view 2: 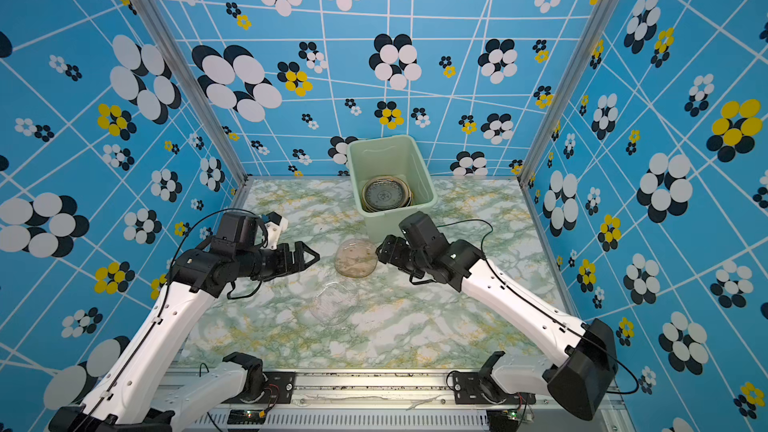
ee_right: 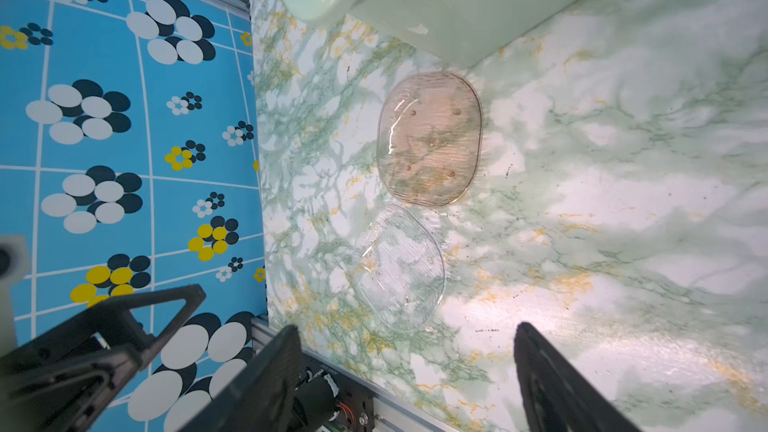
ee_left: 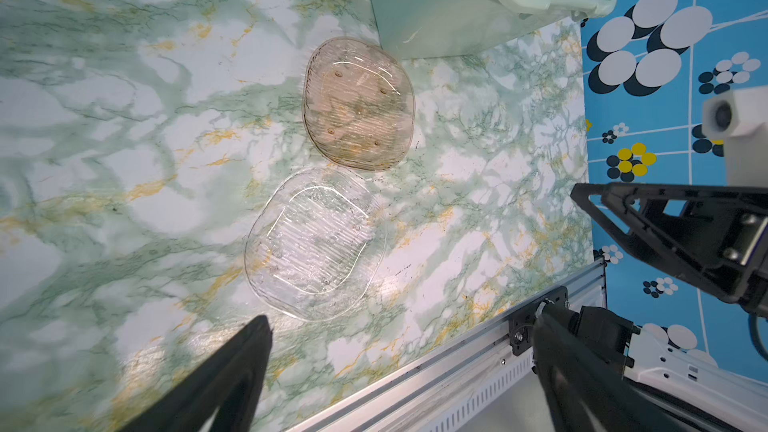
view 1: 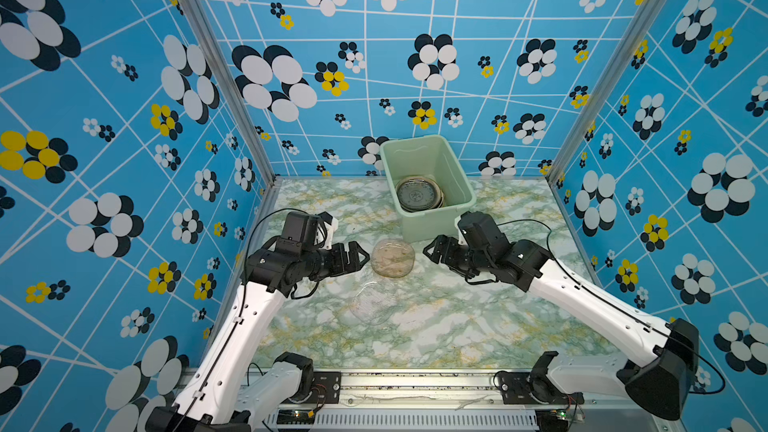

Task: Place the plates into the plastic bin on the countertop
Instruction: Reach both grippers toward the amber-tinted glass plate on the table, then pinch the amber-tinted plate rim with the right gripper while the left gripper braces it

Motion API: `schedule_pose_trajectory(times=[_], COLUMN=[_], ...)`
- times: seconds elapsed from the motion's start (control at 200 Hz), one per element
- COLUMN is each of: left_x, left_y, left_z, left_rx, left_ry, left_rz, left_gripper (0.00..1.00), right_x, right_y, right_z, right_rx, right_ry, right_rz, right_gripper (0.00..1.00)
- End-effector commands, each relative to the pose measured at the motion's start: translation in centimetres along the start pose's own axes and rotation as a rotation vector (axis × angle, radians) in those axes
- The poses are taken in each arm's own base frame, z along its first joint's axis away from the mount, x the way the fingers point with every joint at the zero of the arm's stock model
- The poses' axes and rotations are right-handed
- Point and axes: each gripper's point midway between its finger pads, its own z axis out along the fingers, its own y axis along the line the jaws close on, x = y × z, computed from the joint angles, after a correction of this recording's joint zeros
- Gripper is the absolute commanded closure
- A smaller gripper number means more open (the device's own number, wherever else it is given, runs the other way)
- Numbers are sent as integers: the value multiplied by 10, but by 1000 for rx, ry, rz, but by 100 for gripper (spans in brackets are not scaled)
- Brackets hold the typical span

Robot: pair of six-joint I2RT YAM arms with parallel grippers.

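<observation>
the task looks mostly done; a stack of plates already lies in the plastic bin, which stands at the back of the countertop against the rear wall; the top plate shows a dark patterned face, and how many lie beneath it cannot be counted; two plates are not yet in; the brown glass plate lies flat on the countertop just in front of the bin; the clear glass plate lies flat just beside it on the side away from the bin, hard to make out against the marble, and the wrist views do not settle whether the two rims touch.

both arms reach in from the front corners, forearms raised high, wrists turned inward so that the grippers face each other across the brown plate; the left gripper is high over its left side and the right gripper high over its right side, neither touching it; the left fingers are spread wide with nothing between them, and the right fingers likewise stand apart and empty; the brown plate seems the likely next pick.
</observation>
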Motion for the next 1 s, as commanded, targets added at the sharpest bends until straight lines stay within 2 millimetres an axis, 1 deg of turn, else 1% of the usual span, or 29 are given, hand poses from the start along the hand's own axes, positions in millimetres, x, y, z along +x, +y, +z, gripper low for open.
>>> schedule_pose_trajectory(times=[0.0, 0.075, 0.14, 0.175, 0.245, 0.31, 0.4, 0.485, 0.645, 0.8, 0.88, 0.995], left_x=[-21, -26, -28, -27, -29, -30, -32, -38, -45, -49, -51, -55], left_y=[3, 12, 21, 25, 34, 40, 49, 55, 64, 67, 70, 67], left_z=[24, 45, 63, 73, 91, 108, 130, 145, 171, 196, 208, 218], left_rx=[47, 48, 58, 63, 76, 94, 113, 130, 152, 215, 239, 271], left_ry=[-57, -65, -61, -52, -34, -18, -2, -5, -5, 4, 14, 18], left_rz=[-1, -13, -22, -30, -52, -70, -105, -129, -160, -202, -230, -243], left_gripper=[1, 1, 1, 1, 1, 1, 1, 1, 1, 1, 1, 1], right_x=[-4, 7, 13, 17, 21, 27, 32, 35, 31, 20, 19, 20], right_y=[8, -8, -17, -26, -31, -38, -37, -34, -36, -41, -42, -38], right_z=[2, 20, 36, 45, 61, 78, 98, 116, 145, 164, 174, 183], right_rx=[-122, -150, -191, -190, -219, -206, -208, -227, -250, -287, -286, -288], right_ry=[-74, -68, -78, -76, -65, -30, 15, 57, 69, 60, 73, 98], right_rz=[47, 115, 162, 192, 225, 229, 226, 236, 274, 328, 337, 336], right_gripper=[17, 17, 17, 17, 17, 17, 18, 18, 20, 22, 23, 24])
